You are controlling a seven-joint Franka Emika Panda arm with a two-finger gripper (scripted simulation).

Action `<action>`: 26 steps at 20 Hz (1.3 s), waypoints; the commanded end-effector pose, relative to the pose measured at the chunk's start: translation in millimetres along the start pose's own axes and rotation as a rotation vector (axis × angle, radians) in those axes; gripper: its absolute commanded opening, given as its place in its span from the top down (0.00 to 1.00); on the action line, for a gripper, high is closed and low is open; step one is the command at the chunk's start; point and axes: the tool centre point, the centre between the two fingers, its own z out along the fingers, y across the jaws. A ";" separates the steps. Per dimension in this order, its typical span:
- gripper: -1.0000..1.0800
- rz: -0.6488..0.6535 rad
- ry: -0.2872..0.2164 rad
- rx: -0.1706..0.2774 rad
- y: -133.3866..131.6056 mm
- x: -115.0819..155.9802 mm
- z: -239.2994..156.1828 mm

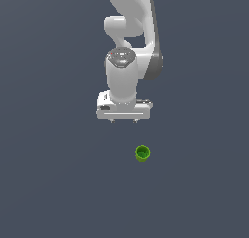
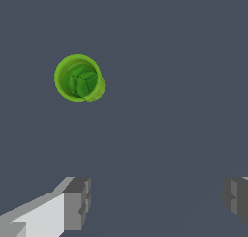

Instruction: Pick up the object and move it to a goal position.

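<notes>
The object [image 1: 142, 153] is a small bright green cup with a darker hollow top, standing upright on the dark grey floor. In the wrist view the object [image 2: 79, 78] shows from above, its rim round and its inside darker. My gripper [image 1: 124, 120] hangs above the floor, offset from the cup toward the exterior view's left and farther back. Its two grey fingers [image 2: 77, 202] stand wide apart in the wrist view, so the gripper [image 2: 157, 199] is open with nothing between them. The cup lies outside the gap between the fingers.
The white arm [image 1: 127, 52] rises behind the gripper toward the top of the exterior view. A plain dark grey floor [image 1: 58, 183] spreads all around, with no other objects showing.
</notes>
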 end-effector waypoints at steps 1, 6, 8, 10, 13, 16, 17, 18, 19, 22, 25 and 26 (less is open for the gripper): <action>0.04 0.000 0.000 0.000 0.0 0.0 0.0; 0.04 0.004 -0.005 -0.014 1.8 -0.2 2.7; 0.04 0.004 -0.009 -0.023 3.1 -0.5 4.3; 0.04 0.002 -0.011 -0.029 4.0 -0.9 5.1; 0.04 0.001 -0.010 -0.028 3.9 -0.9 5.0; 0.04 0.012 -0.010 -0.027 3.3 0.0 5.4; 0.04 0.018 -0.010 -0.027 3.0 0.5 5.6; 0.04 0.025 -0.010 -0.027 2.7 1.0 6.0; 0.04 0.033 -0.009 -0.027 2.2 1.7 6.4; 0.04 0.066 -0.009 -0.025 0.6 4.5 7.9; 0.04 0.110 -0.007 -0.024 -1.7 8.0 9.8; 0.04 0.127 -0.007 -0.023 -2.5 9.4 10.6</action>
